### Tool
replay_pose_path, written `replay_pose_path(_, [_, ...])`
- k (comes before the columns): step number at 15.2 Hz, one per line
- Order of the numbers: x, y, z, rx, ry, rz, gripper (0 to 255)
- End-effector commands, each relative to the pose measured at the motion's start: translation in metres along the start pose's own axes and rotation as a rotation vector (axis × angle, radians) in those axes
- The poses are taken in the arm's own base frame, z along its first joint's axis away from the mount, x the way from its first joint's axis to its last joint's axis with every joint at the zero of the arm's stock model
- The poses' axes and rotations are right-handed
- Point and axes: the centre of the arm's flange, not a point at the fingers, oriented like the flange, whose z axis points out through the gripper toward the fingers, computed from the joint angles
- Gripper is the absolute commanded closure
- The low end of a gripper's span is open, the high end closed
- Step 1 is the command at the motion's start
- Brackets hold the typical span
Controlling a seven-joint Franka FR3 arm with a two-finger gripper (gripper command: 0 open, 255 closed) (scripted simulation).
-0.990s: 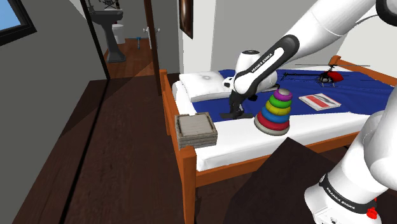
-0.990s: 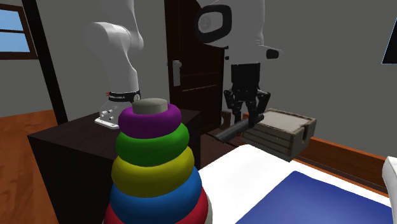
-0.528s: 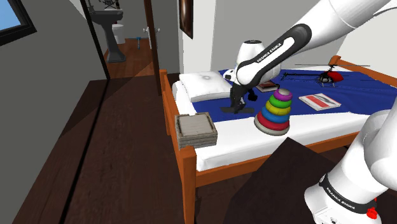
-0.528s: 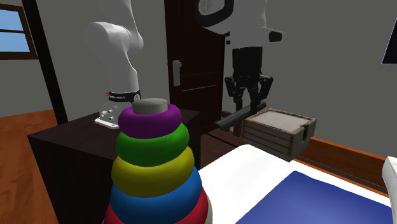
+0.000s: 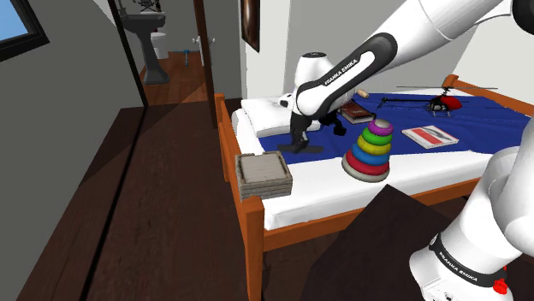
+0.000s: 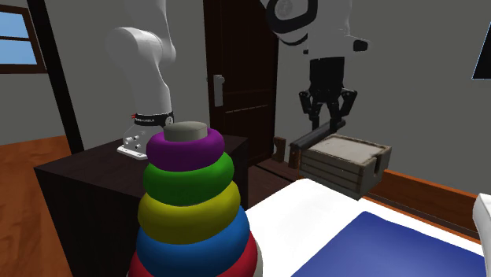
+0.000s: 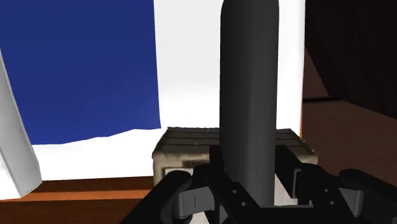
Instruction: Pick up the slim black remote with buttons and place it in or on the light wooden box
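Since a second ago we have swung the arm away from the ring stacker and toward the bed's corner, carrying the remote along and lifting it a little.

Reading the shoulder view from its left, the slatted box [image 5: 264, 174] sits on the white sheet at the corner of the bed frame [image 5: 249, 224]. Just to its right and higher hangs the gripper [image 5: 297, 142]. Its fingers are closed on the slim dark remote [image 6: 313, 141], clasping it crosswise with most of its length jutting out to one side, roughly level. Further right stands the ring stacker [image 5: 370, 150], well apart from the hand, and then a toy helicopter [image 5: 442, 103] lies on the blue blanket [image 5: 479, 120].

We judge the carry nearly done, but the remote is not yet centred. In the wrist view the box lies under the clamped end while the free end reaches out over the sheet. To do this well, we should shift on until the remote's middle is over the box top. We should turn the wrist if needed so the long axis runs along the box, then lower to just above the slats and only then part the fingers. Released high or off-centre, it may tip off onto the sheet or the floor.
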Motion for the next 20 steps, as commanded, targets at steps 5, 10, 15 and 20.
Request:
replay_pose_path(5, [0.077,0.002,0.003,0.0,0.0,0.001,255])
replay_pose_path(10, [0.143,0.005,0.007,0.0,0.0,0.001,255])
replay_pose_path(15, [0.151,0.003,0.028,0.0,0.0,0.001,255])
replay_pose_path(20, [0.15,0.001,0.055,0.0,0.0,0.001,255])
